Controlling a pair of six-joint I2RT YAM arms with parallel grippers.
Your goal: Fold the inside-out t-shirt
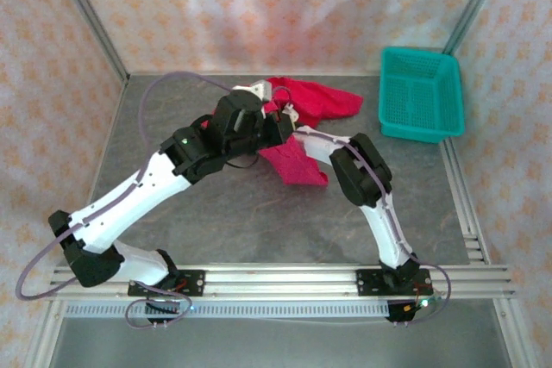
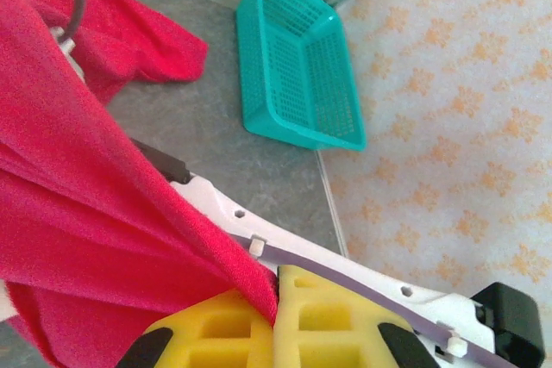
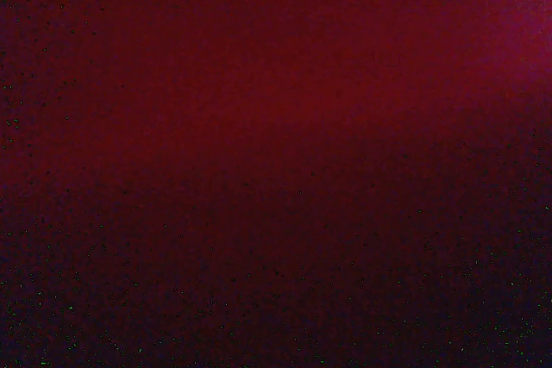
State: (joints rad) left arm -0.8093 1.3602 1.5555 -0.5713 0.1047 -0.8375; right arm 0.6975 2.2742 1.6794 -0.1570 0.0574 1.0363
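The crimson t-shirt (image 1: 319, 99) lies bunched at the back middle of the table, and one fold (image 1: 297, 165) hangs down toward the front between the two arms. My left gripper (image 1: 278, 127) is raised over the cloth. In the left wrist view its yellow pads (image 2: 328, 316) are pressed together on an edge of the t-shirt (image 2: 78, 213), which stretches away up and to the left. My right arm (image 1: 362, 170) reaches into the same bunch, and its gripper is buried in the fabric. Dark red cloth (image 3: 276, 127) lies against the right wrist camera, hiding the fingers.
A teal mesh basket (image 1: 423, 92) stands at the back right of the grey table (image 1: 216, 204), and it is also in the left wrist view as the basket (image 2: 302, 66). Patterned walls close the back and sides. An aluminium rail (image 1: 285, 280) carries both arm bases at the near edge.
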